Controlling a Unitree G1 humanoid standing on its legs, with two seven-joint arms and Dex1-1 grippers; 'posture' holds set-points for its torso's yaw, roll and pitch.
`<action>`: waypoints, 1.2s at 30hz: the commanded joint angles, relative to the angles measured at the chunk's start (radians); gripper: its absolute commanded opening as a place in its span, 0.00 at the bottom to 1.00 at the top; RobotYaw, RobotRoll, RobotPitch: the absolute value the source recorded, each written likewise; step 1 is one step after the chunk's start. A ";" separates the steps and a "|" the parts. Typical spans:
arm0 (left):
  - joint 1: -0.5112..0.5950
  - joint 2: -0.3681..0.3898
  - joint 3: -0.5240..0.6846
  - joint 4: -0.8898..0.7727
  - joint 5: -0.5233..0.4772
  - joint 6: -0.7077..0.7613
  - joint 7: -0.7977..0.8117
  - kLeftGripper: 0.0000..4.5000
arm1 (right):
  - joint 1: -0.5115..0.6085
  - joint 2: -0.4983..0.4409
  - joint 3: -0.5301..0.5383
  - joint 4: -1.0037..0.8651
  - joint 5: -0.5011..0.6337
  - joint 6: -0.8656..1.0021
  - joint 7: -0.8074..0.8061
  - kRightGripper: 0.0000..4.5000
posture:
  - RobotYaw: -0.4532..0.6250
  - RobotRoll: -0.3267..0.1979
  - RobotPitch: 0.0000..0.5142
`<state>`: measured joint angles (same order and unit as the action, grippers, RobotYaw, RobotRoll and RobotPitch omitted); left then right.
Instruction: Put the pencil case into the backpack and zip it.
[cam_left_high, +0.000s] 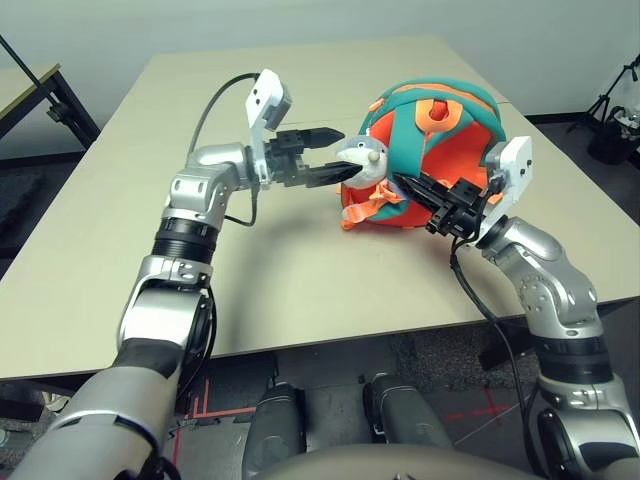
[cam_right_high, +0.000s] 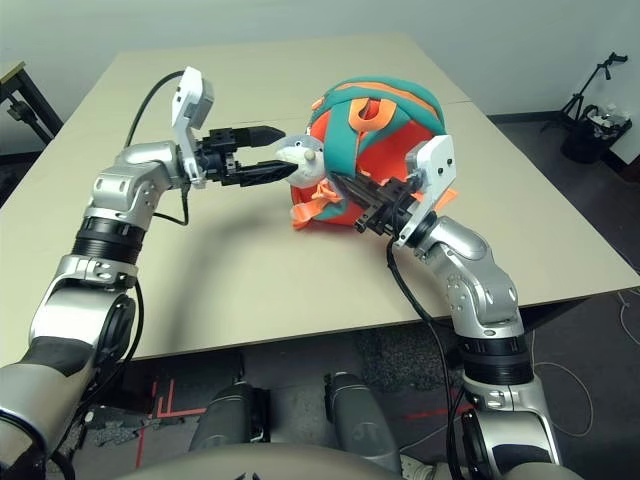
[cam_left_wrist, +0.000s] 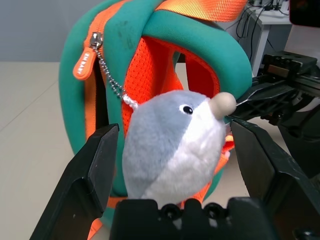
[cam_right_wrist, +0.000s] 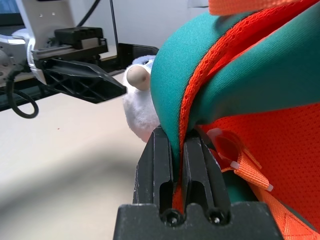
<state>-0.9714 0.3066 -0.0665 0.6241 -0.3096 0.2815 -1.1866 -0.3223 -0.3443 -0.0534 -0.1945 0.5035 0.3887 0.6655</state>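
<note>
The backpack (cam_left_high: 430, 150) stands upright mid-table, and the right gripper (cam_right_wrist: 178, 165) is clamped tight on its teal edge and orange strap, pinning it. The left gripper (cam_left_wrist: 172, 165) comes in level from the backpack's left side, jaws spread wide and holding nothing, the plush animal head (cam_left_wrist: 172, 145) sitting right between them. The zipper pull (cam_left_wrist: 85, 62) hangs just beyond the head, so the left arm is the one placed for it.

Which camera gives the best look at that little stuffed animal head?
The left wrist view: the plush head sits large between the open left gripper fingers. Head views show it small; the right wrist view shows a sliver beside the backpack.
</note>
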 joint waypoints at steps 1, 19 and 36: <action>-0.031 -0.023 -0.020 0.076 0.032 -0.045 -0.015 0.99 | 0.004 0.004 0.020 -0.035 0.004 -0.003 0.008 0.00 | 0.21 0.62 0.05; -0.069 -0.043 -0.004 0.195 0.057 -0.096 -0.037 0.11 | 0.002 0.004 0.019 -0.033 0.001 -0.009 0.002 0.00 | 0.21 0.62 0.04; -0.070 0.172 0.120 0.052 0.007 -0.042 -0.013 0.10 | -0.022 -0.003 0.027 -0.007 0.002 0.001 0.029 0.00 | 0.24 0.62 0.05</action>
<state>-1.0514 0.4473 0.0222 0.7027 -0.2867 0.2268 -1.2146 -0.3282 -0.3442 -0.0447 -0.1989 0.5011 0.3890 0.6796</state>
